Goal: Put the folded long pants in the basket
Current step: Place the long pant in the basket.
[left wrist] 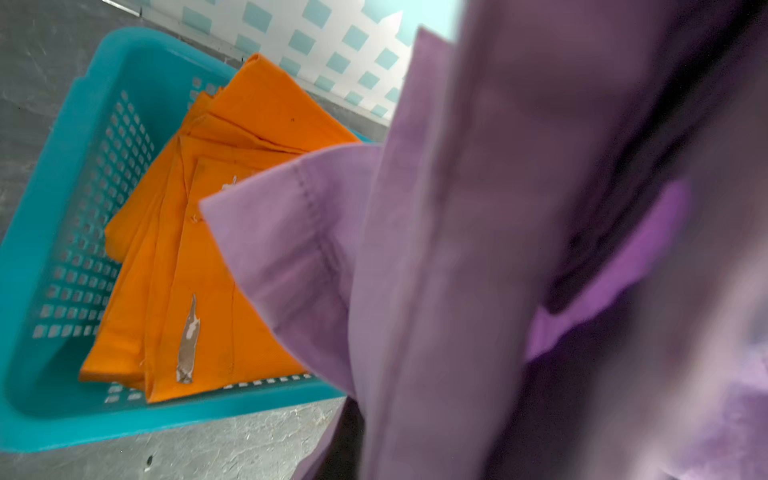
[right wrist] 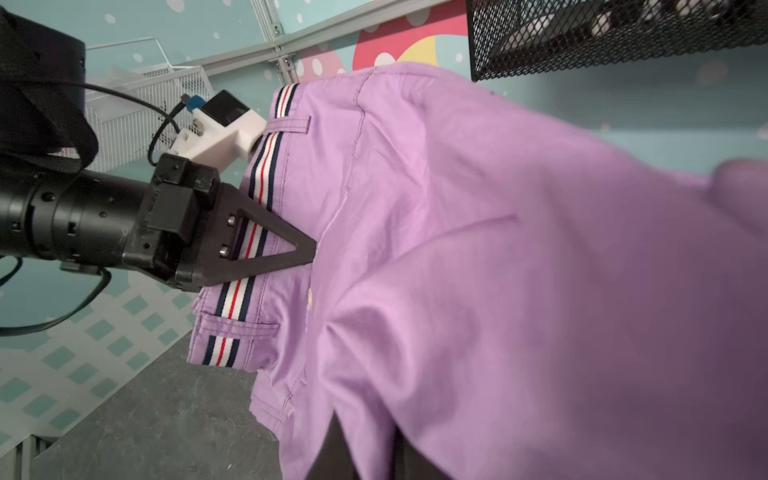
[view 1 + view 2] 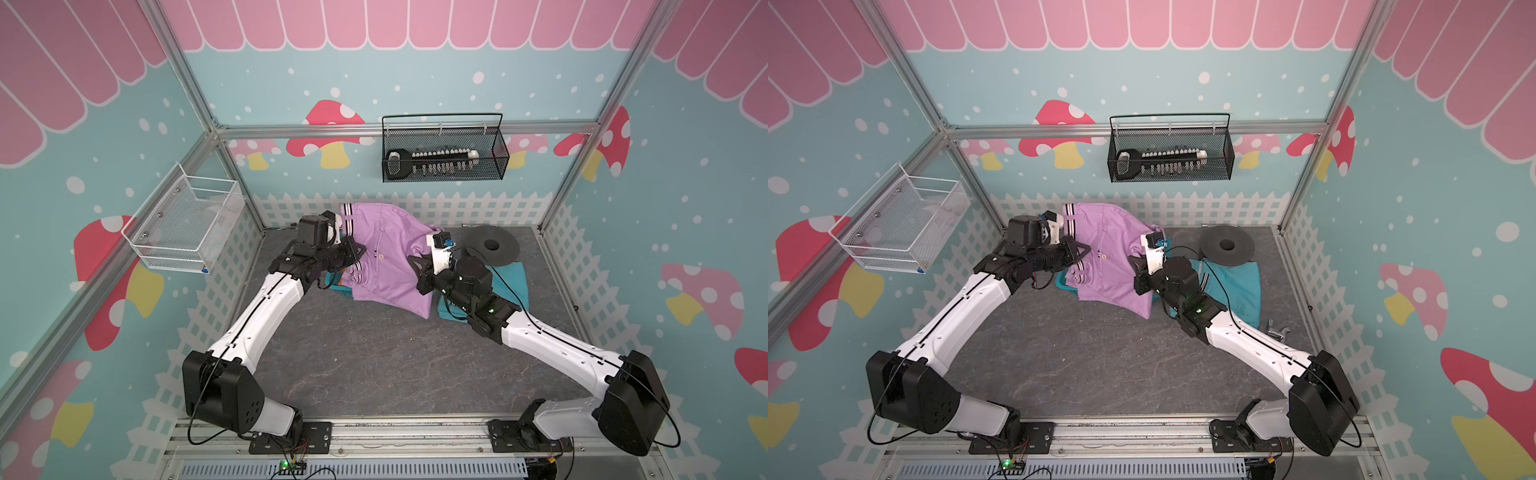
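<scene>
Over the turquoise basket (image 3: 336, 286), toward the back of the desk (image 3: 374, 365), the lilac pants (image 3: 386, 257) hang stretched between both arms. The left jaws are clamped tight on the striped waistband. The right wrist view shows it plainly, black fingertips (image 2: 303, 254) pinching the black, white and red trim. The right jaws are closed too, gripping the opposite edge of the lilac cloth, which bunches up at the pinch. Loose folds droop down and cover most of the basket in both top views, with only a corner of turquoise peeking out.

Down inside, the left wrist view catches the orange pants (image 1: 216, 270) lying folded on the slotted bottom. The teal pants (image 3: 513, 282) lie flat on the desk beneath the right arm (image 3: 552, 345), just beside a black disc (image 3: 492, 245). A black wire-mesh basket (image 3: 444, 153) and a white mesh basket (image 3: 187, 224) hang on the walls.
</scene>
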{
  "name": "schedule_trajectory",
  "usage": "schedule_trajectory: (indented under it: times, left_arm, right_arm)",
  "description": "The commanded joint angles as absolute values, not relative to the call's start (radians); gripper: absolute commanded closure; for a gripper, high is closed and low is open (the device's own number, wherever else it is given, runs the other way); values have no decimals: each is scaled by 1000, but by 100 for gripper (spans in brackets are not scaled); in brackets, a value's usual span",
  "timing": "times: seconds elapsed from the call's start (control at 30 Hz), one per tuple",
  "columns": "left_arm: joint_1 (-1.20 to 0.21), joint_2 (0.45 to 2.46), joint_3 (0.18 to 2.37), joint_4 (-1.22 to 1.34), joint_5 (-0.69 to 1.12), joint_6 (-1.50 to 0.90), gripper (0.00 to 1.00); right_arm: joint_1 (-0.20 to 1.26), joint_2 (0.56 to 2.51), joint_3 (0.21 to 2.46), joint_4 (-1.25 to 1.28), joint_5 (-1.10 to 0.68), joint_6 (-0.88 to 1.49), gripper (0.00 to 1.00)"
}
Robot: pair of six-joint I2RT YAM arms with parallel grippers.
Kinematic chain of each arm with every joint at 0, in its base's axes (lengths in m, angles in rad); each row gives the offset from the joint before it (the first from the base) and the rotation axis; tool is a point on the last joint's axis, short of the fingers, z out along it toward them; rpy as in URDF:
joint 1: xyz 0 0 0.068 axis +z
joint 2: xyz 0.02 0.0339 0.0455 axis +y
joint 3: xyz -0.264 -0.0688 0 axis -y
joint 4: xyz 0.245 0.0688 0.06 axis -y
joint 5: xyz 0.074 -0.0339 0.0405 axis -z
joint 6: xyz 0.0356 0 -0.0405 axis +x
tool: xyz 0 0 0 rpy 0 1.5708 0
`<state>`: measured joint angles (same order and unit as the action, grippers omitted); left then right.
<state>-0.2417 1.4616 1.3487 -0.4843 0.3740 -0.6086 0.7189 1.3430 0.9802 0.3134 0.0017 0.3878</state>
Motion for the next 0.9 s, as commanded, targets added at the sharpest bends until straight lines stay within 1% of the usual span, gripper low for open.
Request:
schedule_trajectory:
  times: [0.0, 0.17, 0.23, 0.33, 0.47, 0.6, 0.87]
  left_arm:
    - [-218, 1409, 1356, -403, 340, -612, 100]
    - [-218, 1376, 1312, -396, 370, -599, 100]
    - [-214, 1398, 1325, -396, 371, -584, 100]
    - [-189, 1464, 1374, -402, 416, -568, 100]
    - [-142, 1575, 1469, -422, 430, -572, 100]
    - [-126, 1704, 1585, -452, 429, -560, 100]
    - [-120, 1953, 1753, -503, 424, -536, 100]
  right_arm:
    - [729, 1300, 973, 281, -60, 436, 100]
    - [746, 1254, 919, 263, -19, 484, 100]
    - [744, 1275, 966, 214, 41, 459, 100]
    - [735, 1371, 1093, 142, 87, 410, 100]
    - [713, 1535, 1288, 91, 77, 363, 100]
    - [659, 1695, 1437, 58, 39, 361, 100]
    - [575, 1949, 1497, 85, -10, 391, 100]
